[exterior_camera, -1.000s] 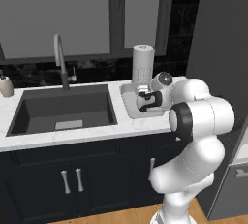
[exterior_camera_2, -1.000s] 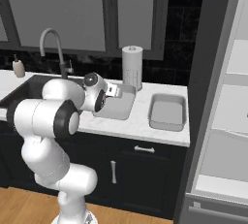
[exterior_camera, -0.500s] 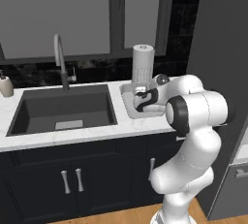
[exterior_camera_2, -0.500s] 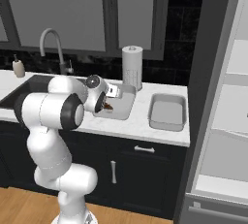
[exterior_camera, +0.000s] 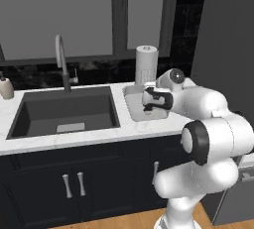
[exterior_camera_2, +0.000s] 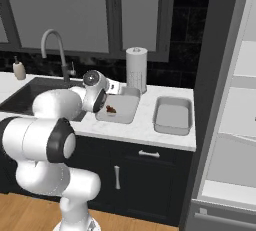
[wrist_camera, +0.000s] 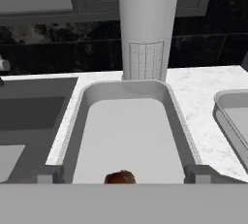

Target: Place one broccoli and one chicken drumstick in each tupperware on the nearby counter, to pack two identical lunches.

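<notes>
- The drumstick (exterior_camera_2: 110,109) lies on the floor of the near tray (exterior_camera_2: 131,106), at the end nearest the fingers (wrist_camera: 48,174); from the hand camera its reddish-brown top (wrist_camera: 119,177) shows midway between the two tips.
- Too little of it shows to tell which way its narrow end points or how its long axis runs.
- The fingers are spread wide, released, one tip near each long rim of that tray, gripping nothing; the gripper (wrist_camera: 124,175) hovers over the tray's near end.
- The tray's long axis runs straight away from the fingers, toward the paper towel roll (wrist_camera: 147,29) standing upright just past its far rim.
- A second tray (exterior_camera_2: 173,115) sits on the surface (exterior_camera_2: 145,131) to the fingers' right, apart from the first.
- To their left is the dark sink (exterior_camera: 64,114), with the faucet (exterior_camera: 61,63) behind it and a soap bottle (exterior_camera: 6,87) at its far corner.
</notes>
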### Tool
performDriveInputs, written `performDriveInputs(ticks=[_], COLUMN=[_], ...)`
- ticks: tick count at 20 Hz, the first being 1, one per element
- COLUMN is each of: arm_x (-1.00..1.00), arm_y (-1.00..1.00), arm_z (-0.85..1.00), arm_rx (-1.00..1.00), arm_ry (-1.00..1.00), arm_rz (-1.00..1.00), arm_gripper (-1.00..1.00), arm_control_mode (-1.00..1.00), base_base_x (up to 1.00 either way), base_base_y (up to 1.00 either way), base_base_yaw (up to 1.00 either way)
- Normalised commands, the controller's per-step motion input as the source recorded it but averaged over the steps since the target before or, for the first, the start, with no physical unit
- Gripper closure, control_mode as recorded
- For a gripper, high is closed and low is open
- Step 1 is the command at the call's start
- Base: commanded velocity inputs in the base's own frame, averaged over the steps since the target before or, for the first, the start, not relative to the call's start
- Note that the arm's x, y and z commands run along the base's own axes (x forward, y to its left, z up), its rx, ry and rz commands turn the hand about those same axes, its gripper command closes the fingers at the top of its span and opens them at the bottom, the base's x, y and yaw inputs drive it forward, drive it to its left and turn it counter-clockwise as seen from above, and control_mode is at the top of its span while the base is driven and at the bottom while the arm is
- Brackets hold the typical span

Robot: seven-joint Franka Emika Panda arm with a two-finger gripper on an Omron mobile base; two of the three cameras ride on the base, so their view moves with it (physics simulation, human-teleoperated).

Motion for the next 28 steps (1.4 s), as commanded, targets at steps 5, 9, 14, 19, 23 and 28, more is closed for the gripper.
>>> performDriveInputs(ticks=[5, 9, 14, 19, 23, 28], arm_x=[-0.99, -1.0, -1.0, -1.0, -1.0, -1.0], arm_y=[0.0, 0.02, 0.0, 0.0, 0.0, 0.0], arm_z=[0.85, 0.63, 0.51, 0.09, -0.04, 0.0], arm_rx=[0.06, 0.0, 0.0, 0.0, 0.0, 0.06], arm_ry=[0.14, 0.32, 0.37, 0.14, -0.03, -0.01], arm_rz=[0.05, 0.0, 0.0, 0.0, 0.0, 0.0], arm_gripper=[-1.0, -1.0, -1.0, -1.0, -1.0, -1.0], arm_control_mode=[-1.0, -1.0, -1.0, -1.0, -1.0, -1.0], base_base_x=[0.0, 0.0, 0.0, 0.0, 0.0, 0.0], base_base_y=[0.0, 0.0, 0.0, 0.0, 0.0, 0.0], base_base_yaw=[0.0, 0.0, 0.0, 0.0, 0.0, 0.0])
